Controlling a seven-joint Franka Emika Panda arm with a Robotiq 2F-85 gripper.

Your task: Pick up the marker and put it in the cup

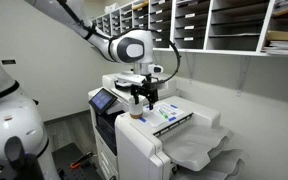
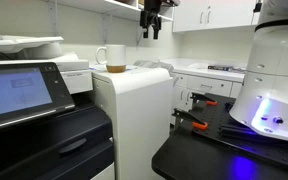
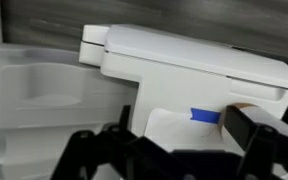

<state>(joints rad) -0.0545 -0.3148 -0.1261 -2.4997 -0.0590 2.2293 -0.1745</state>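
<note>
The writing on the copier panel [image 2: 14, 95] is too small to read. One cup [image 2: 115, 58], whitish with a tan base, stands upright on the white copier top. Several strips of blue tape [image 3: 206, 115] lie there too. The single arm [image 1: 102, 38] bends down from above. Its pincer [image 2: 151, 33] points downward, higher than the cup and apart from it, with the jaws spread in the wrist view. I cannot make out the marker.

Even bright room light; soft, low-resolution frames; blurred wrist view.
</note>
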